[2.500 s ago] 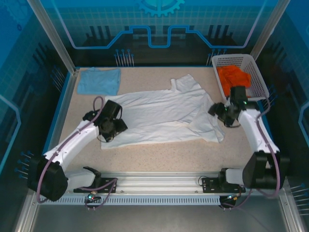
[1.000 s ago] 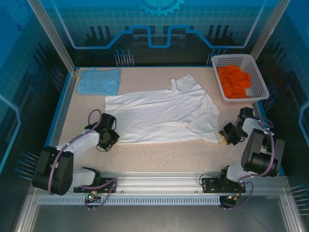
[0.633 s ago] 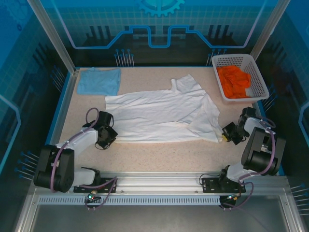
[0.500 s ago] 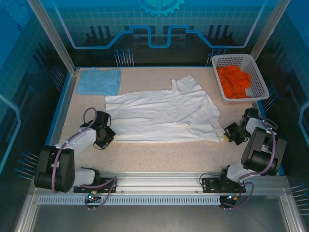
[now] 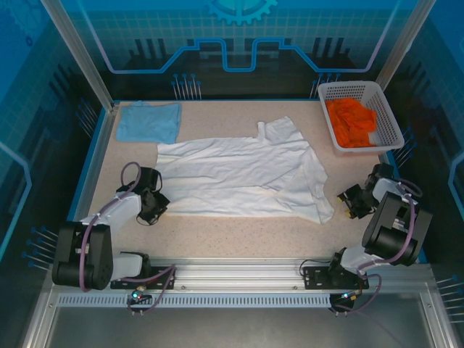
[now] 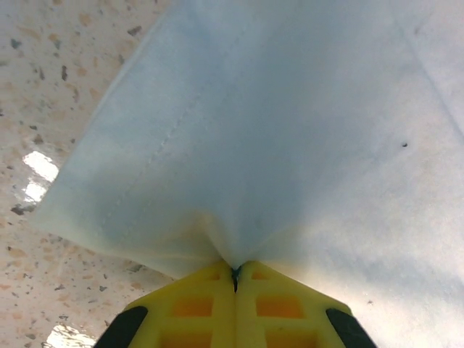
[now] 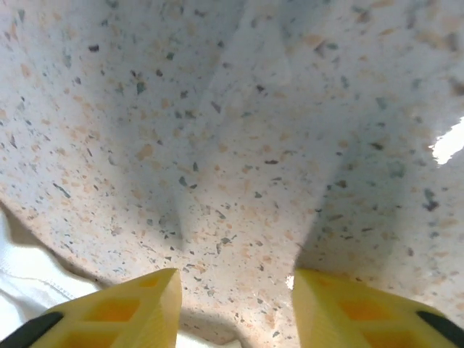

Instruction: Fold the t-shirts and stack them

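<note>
Left gripper (image 6: 233, 270): fingers pressed together on the near-left corner of the white shirt (image 5: 239, 174), probably to pull that hem taut.
Right gripper (image 7: 235, 290): jaws apart and empty over bare table (image 5: 217, 232), just beside the shirt's right hem.
Arms: left arm (image 5: 109, 217) and right arm (image 5: 391, 217) are tucked low, with the wrists near the table at either end of the shirt.
White shirt: spread mid-table, not yet folded.
Blue shirt (image 5: 148, 122): far-left corner, well apart.

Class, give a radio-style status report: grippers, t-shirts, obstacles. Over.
Left gripper shut on white t-shirt edge; right gripper open over table. White t-shirt spread out, unfolded; blue t-shirt apart, far left. Basket clear of both.
</note>
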Controlling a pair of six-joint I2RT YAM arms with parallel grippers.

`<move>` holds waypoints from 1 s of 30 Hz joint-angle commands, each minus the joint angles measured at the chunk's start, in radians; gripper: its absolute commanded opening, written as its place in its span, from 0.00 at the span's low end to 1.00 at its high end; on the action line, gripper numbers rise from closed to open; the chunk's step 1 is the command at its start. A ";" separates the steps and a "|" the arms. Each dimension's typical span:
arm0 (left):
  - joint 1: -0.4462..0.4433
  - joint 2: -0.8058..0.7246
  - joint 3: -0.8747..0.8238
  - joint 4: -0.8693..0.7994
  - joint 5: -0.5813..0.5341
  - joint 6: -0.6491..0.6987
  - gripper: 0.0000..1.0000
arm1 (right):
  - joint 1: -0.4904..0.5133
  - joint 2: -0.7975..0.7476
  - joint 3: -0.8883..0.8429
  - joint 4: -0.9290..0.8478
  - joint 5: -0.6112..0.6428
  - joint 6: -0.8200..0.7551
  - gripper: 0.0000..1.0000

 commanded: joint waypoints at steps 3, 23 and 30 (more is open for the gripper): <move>0.007 -0.057 0.003 -0.068 0.049 0.006 0.46 | 0.054 -0.184 -0.007 -0.011 0.009 -0.013 0.53; -0.671 0.310 0.663 0.060 0.240 0.516 0.74 | 0.501 -0.030 0.080 -0.012 -0.032 -0.079 0.52; -0.823 0.678 1.019 -0.077 0.200 0.788 0.70 | 0.461 -0.095 -0.044 0.116 -0.042 -0.022 0.50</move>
